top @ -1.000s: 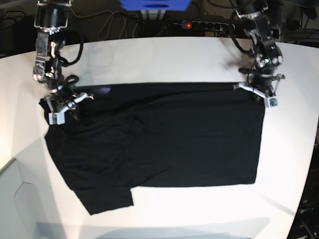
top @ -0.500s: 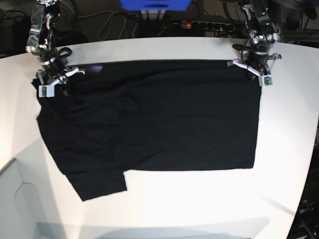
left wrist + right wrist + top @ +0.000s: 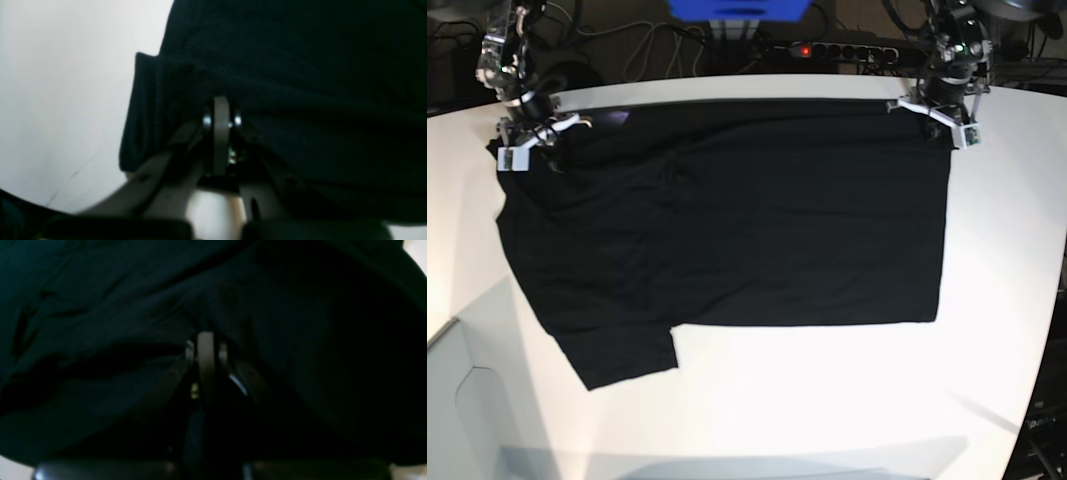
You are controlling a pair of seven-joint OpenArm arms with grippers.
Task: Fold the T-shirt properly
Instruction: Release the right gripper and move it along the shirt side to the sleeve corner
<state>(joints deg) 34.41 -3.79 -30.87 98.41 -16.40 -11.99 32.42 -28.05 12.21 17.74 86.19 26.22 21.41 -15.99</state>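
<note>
T-shirt (image 3: pixel 737 220) spread flat on white bench (image 3: pixel 827 400), far edge near power strip (image 3: pixel 847 50). Left tool (image 3: pixel 942 115) and right tool (image 3: pixel 527 140) both clamped shut on far corners, likely tensioning cloth smooth before folding.

We're looking at two dark, metallic arms with black cables looping off them; the left gripper (image 3: pixel 942 120) and right gripper (image 3: pixel 527 140) wear pale white finger pieces, and close up we catch shiny round screw heads flanking a grey centre plate
</note>
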